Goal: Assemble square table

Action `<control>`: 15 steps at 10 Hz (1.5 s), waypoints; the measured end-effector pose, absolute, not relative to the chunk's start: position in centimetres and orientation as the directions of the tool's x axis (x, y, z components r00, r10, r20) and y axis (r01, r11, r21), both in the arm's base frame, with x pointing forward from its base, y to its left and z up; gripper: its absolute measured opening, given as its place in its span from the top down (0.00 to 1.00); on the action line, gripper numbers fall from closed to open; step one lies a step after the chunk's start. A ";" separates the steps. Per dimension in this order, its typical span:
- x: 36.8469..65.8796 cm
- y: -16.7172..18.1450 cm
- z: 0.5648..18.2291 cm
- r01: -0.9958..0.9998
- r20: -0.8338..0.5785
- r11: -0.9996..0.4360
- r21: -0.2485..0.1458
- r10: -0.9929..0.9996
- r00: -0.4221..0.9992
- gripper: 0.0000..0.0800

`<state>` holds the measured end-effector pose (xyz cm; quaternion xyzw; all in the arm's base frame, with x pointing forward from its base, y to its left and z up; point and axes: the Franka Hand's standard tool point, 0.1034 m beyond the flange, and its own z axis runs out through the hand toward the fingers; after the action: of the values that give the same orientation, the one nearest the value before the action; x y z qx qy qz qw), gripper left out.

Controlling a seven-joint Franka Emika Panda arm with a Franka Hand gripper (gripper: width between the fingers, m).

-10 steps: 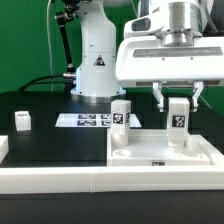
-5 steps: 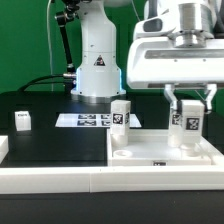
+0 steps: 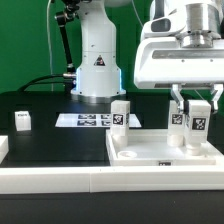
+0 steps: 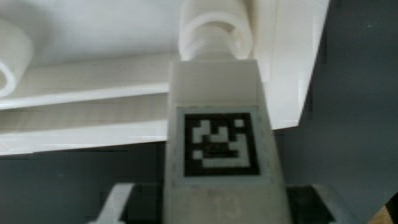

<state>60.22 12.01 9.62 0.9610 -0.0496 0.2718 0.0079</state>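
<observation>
In the exterior view we see our gripper (image 3: 197,106) half-closed on an upright leg (image 3: 198,128), its long axis running straight down from the jaws to the corner of the top (image 3: 150,150) just below, while in the wrist view that leg (image 4: 217,140) points straight away from us at the top (image 4: 89,100).

No clear words or numbers to read anywhere, just black-and-white square code tags: on the held leg (image 3: 198,123), both standing legs, the small leg block (image 3: 22,120) and the table top's edge, plus several on the marker board (image 3: 88,121). The robot base (image 3: 97,70) has a small dark mark, too blurry to make out.
</observation>
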 end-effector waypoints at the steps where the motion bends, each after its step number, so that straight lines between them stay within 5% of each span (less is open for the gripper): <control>1: 60.1 12.2 9.3 -0.096 0.522 -0.995 -0.009 -0.086 0.849 0.64; 9: 60.0 12.2 8.6 -0.076 0.588 -0.997 0.015 -0.053 0.807 0.64; 10: 60.0 12.2 8.6 -0.075 0.588 -0.997 0.015 -0.052 0.807 0.59; 12: 60.0 12.2 8.6 -0.074 0.588 -0.997 0.017 -0.050 0.808 0.24; 15: 60.0 12.2 8.6 -0.072 0.588 -0.997 0.018 -0.048 0.808 0.19</control>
<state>59.96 12.21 8.63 0.9505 -0.0314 0.3084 0.0197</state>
